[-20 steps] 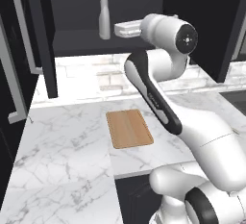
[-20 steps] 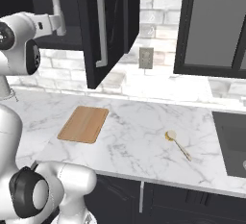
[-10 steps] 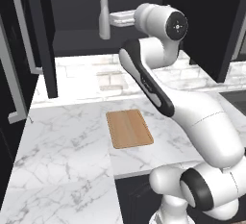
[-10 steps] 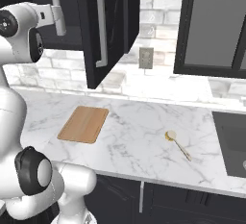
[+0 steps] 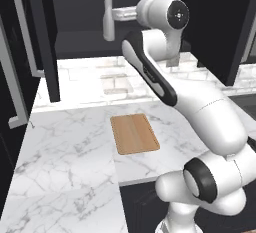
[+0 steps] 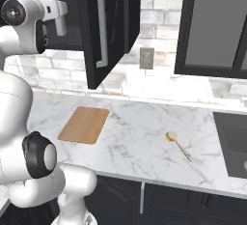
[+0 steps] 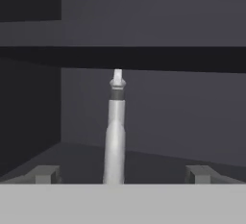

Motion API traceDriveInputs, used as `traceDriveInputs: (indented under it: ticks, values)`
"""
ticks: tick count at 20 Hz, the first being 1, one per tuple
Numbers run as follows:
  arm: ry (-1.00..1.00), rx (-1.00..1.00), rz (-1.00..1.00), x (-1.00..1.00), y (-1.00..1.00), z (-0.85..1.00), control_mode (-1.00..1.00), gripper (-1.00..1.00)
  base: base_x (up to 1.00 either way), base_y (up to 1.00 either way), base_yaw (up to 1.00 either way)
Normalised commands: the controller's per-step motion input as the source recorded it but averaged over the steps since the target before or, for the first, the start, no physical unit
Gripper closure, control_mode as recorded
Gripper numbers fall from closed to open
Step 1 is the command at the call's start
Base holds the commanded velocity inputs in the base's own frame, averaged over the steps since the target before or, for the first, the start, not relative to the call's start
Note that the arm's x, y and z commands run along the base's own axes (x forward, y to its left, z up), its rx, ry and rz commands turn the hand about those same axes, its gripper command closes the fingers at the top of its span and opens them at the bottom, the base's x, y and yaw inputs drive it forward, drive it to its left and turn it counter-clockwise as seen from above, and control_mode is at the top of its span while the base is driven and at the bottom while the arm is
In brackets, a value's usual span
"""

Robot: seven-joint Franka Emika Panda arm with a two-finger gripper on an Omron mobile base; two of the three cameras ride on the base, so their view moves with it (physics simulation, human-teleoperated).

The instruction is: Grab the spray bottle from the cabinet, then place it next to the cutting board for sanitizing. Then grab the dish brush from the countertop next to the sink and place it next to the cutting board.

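Observation:
The pale spray bottle [image 5: 108,14] [image 6: 61,20] stands upright on the shelf of the open dark cabinet [image 5: 80,7]. My gripper [image 5: 115,13] [image 6: 59,9] reaches in from the right at the height of the bottle's body. In the hand view the spray bottle [image 7: 115,136] rises midway between the two fingertips [image 7: 45,174], and the gripper [image 7: 122,175] is open, wide of it on both sides. On the marble countertop [image 6: 140,137] lie the wooden cutting board [image 5: 134,133] [image 6: 84,124] and, further right, the dish brush [image 6: 172,136] with its yellow head. The sink [image 6: 234,142] is at the far right.
An open cabinet door [image 6: 103,26] with a silver bar handle hangs right of the hand. Another open door [image 5: 42,37] stands left of the shelf. A wall outlet [image 6: 146,58] sits on the brick backsplash. A second dark cabinet [image 6: 214,23] hangs above the sink.
The hand has risen and pushed left into the cabinet, closing on the spray bottle. The jaws stayed open. Board and brush have not moved.

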Motion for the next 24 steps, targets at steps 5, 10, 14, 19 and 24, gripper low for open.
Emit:
traceDriveInputs:
  ticks: [5, 10, 14, 19, 24]
  values:
    - [0.00, 0.00, 0.00, 0.32, 0.00, 0.00, -1.00, -1.00, 0.00, 0.00, 0.00]
    - [0.00, 0.00, 0.00, 0.18, 0.06, 0.00, -1.00, -1.00, 0.00, 0.00, 0.00]
    - [0.00, 0.00, 0.00, 0.20, 0.07, 0.00, -1.00, -1.00, 0.00, 0.00, 0.00]
    - [0.00, 0.00, 0.00, 0.27, 0.09, 0.00, -1.00, -1.00, 0.00, 0.00, 0.00]
    - [0.02, 0.00, 0.00, 0.41, 0.09, 0.00, -1.00, -1.00, 0.00, 0.00, 0.00]
